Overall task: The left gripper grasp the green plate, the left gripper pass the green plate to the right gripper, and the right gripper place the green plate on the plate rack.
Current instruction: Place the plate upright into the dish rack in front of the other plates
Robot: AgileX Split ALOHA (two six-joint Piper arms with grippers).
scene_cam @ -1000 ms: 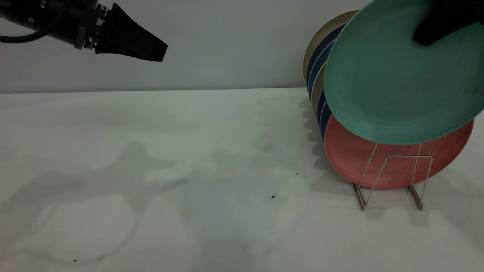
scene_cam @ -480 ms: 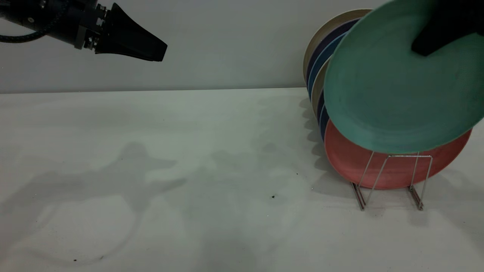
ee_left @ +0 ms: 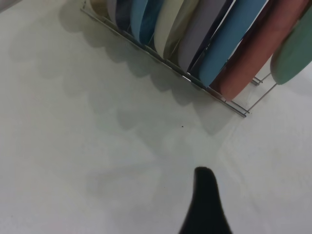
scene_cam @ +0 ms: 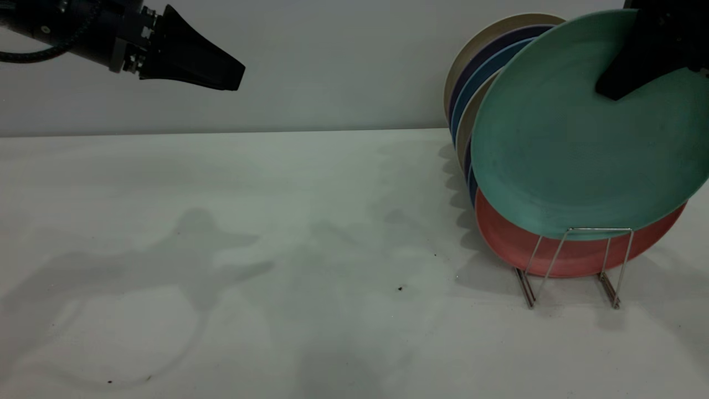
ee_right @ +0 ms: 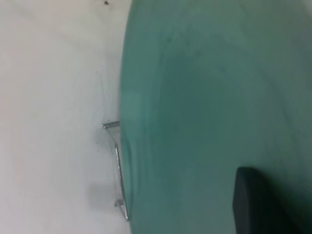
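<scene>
The green plate (scene_cam: 570, 149) hangs tilted at the right, held by its upper rim in my right gripper (scene_cam: 612, 88), which is shut on it. The plate's lower edge is level with the top of the front loop of the plate rack (scene_cam: 576, 260), just in front of the salmon-pink plate (scene_cam: 559, 252). In the right wrist view the green plate (ee_right: 209, 107) fills the picture, with one black finger (ee_right: 258, 204) on it and a rack wire (ee_right: 119, 170) beside its edge. My left gripper (scene_cam: 221, 69) hangs high at the far left, empty, away from the rack.
Several plates stand in the rack behind the pink one: beige (scene_cam: 471, 55), dark blue (scene_cam: 476, 72) and blue. The left wrist view shows the rack's rail (ee_left: 195, 83), the same row of plates and the green plate's edge (ee_left: 295, 53). White table, grey wall behind.
The right gripper has lowered the green plate, so it now covers more of the pink plate and reaches the front loop. The left arm has not moved.
</scene>
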